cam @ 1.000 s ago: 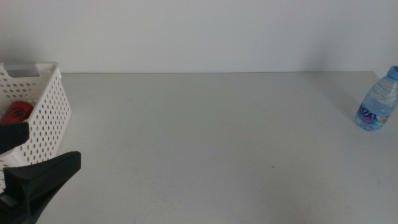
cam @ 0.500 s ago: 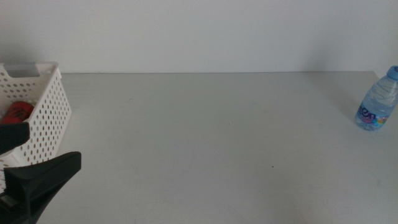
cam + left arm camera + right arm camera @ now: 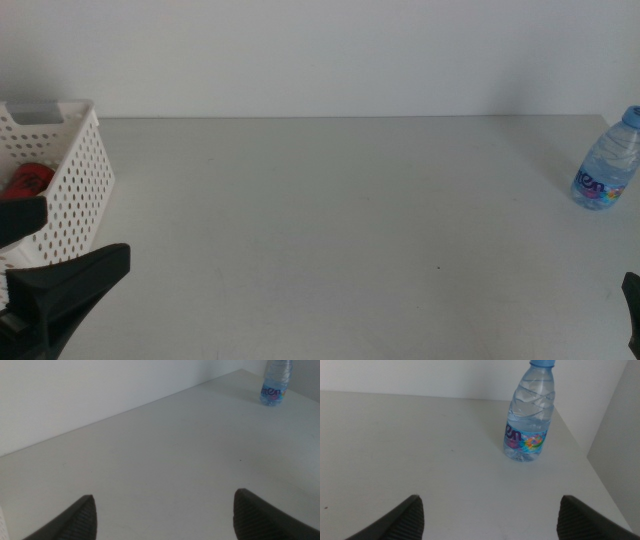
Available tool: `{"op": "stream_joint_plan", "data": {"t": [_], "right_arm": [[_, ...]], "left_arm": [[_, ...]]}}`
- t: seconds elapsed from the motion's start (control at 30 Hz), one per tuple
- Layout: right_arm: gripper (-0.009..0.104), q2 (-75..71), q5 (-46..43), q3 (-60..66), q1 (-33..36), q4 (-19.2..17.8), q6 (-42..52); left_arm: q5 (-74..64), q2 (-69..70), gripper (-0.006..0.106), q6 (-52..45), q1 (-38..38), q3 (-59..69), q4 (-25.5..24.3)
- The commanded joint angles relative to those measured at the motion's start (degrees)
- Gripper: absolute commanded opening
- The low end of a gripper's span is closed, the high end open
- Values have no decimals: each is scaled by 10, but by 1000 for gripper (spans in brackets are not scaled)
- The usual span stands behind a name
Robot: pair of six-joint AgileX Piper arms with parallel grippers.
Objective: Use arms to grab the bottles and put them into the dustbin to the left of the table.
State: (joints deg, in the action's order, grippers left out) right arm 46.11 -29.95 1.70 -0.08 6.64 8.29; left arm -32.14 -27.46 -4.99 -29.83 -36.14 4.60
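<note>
A small clear water bottle (image 3: 606, 170) with a blue cap stands upright at the table's far right; it also shows in the right wrist view (image 3: 530, 420) and the left wrist view (image 3: 274, 385). The white perforated dustbin (image 3: 75, 185) stands at the left edge with the red can (image 3: 28, 180) inside. The tea bottle is out of view. My left gripper (image 3: 45, 250) is open and empty next to the dustbin, its jaws wide apart in the left wrist view (image 3: 165, 510). My right gripper (image 3: 490, 510) is open and empty, short of the water bottle.
The light-grey table (image 3: 330, 220) stretches between the dustbin and the water bottle. A white wall runs behind its far edge. The table's right edge lies just past the bottle. A dark sliver of the right gripper (image 3: 633, 298) shows at the bottom right.
A dark tip of the right gripper has come into the middle view at the bottom right edge. The left gripper, the dustbin and the bottle have not moved.
</note>
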Motion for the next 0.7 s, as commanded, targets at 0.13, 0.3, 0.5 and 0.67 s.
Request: {"op": "stream_joint_plan", "data": {"t": [0.13,0.3,0.5,0.67], "right_arm": [[68,110,-154,-6,1,13,2],[68,197,-243,-6,1,11,2],[68,296,-377,-8,1,8,-16],[68,365,-464,-41,1,45,-8]], "left_arm": [[41,-3,94,9,-4,-15,5],[41,-3,94,9,-4,-15,4],[41,-3,94,9,-4,-15,4],[41,-3,94,9,-4,-15,4]]}}
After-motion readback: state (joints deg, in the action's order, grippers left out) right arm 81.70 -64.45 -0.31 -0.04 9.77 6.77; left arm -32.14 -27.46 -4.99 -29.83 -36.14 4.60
